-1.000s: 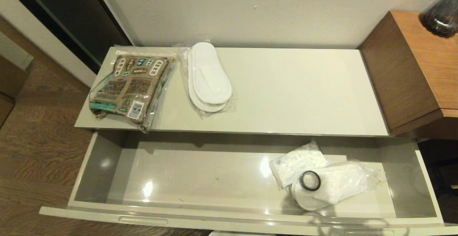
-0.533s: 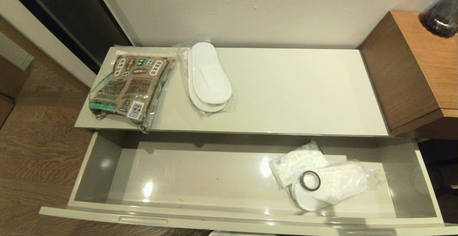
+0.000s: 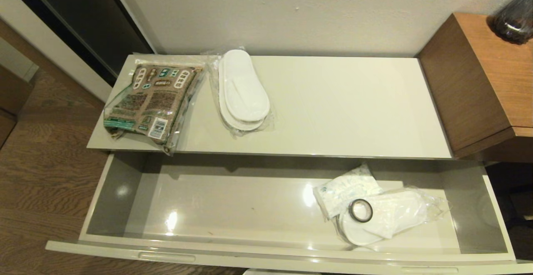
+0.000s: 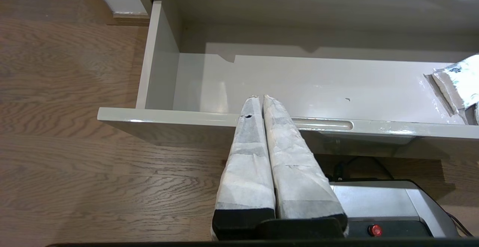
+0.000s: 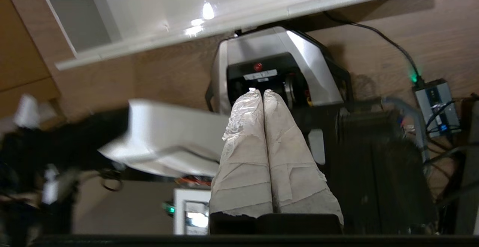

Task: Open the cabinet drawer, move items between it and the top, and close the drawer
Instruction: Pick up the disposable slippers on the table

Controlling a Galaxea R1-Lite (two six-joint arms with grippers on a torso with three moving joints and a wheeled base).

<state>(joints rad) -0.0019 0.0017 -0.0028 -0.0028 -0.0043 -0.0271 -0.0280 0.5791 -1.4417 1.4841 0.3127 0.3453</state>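
Note:
The wide grey-beige drawer [image 3: 100, 191] stands pulled out below the off-white top [image 3: 341, 108]. On the top's left end lie the brown-and-green packet [image 3: 152, 102] and one wrapped pair of white slippers [image 3: 243, 89]. In the drawer's right part a second wrapped slipper pair [image 3: 395, 214] carries the black tape roll [image 3: 360, 210]. Neither arm shows in the head view. My left gripper [image 4: 260, 97] is shut and empty, just in front of the drawer front [image 4: 168, 118] beside its slot handle [image 4: 323, 124]. My right gripper [image 5: 259, 91] is shut and empty, low over the robot base [image 5: 277, 67].
A white crinkled sachet [image 3: 345, 187] lies under the slippers in the drawer. A taller brown wooden unit [image 3: 479, 83] with a dark glass vessel [image 3: 514, 16] flanks the right. Wood floor [image 3: 37, 154] lies to the left. The drawer's left half holds nothing.
A dark blurred shape at the head view's lower right edge, over the drawer front, has gone out of view. The items have not moved.

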